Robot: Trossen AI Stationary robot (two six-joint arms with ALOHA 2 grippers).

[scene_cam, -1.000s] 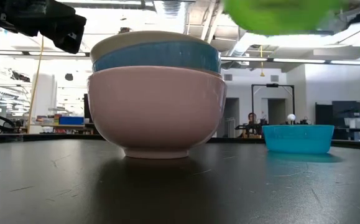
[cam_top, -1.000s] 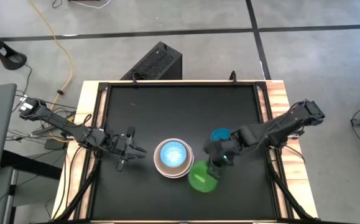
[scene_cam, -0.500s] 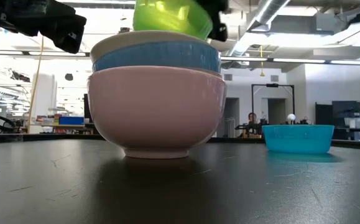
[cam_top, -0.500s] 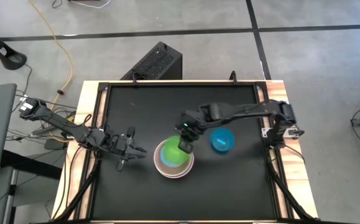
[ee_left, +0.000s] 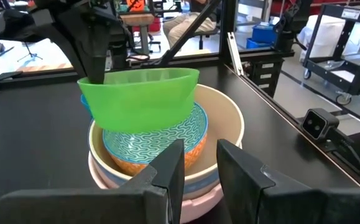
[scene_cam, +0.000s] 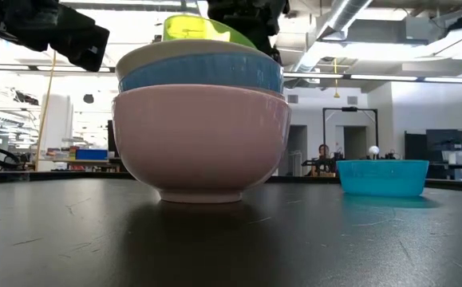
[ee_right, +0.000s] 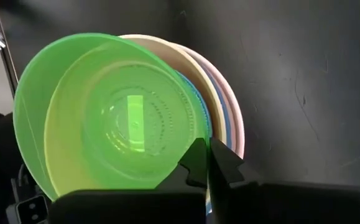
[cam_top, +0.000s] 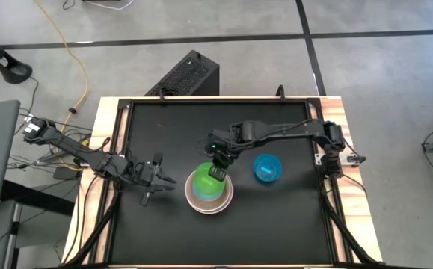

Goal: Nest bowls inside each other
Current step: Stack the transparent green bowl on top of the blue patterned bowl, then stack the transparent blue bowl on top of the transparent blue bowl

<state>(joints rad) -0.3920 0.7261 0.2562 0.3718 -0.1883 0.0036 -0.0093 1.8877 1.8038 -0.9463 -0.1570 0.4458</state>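
From above: right gripper (cam_top: 217, 172) pinching the rim of the green bowl (cam_top: 206, 183) over the nested stack (cam_top: 210, 203) mid-counter (cam_top: 276, 224), small teal bowl (cam_top: 267, 168) apart to the right, left gripper (cam_top: 165, 179) just left of the stack, fingers partly open on nothing. At counter height: green bowl (scene_cam: 203, 30) tilted, sinking into the pink (scene_cam: 203, 139), blue (scene_cam: 203, 76) and cream bowls. From the wrists: green bowl (ee_left: 139, 99) above the patterned light blue bowl (ee_left: 161, 137); fingers (ee_right: 198, 163) clamped on its rim.

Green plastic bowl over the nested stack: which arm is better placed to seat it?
Right. The right gripper is shut on the green plastic bowl's rim, directly above the pink-bottomed stack of bowls. The left gripper waits beside the stack, holding nothing.
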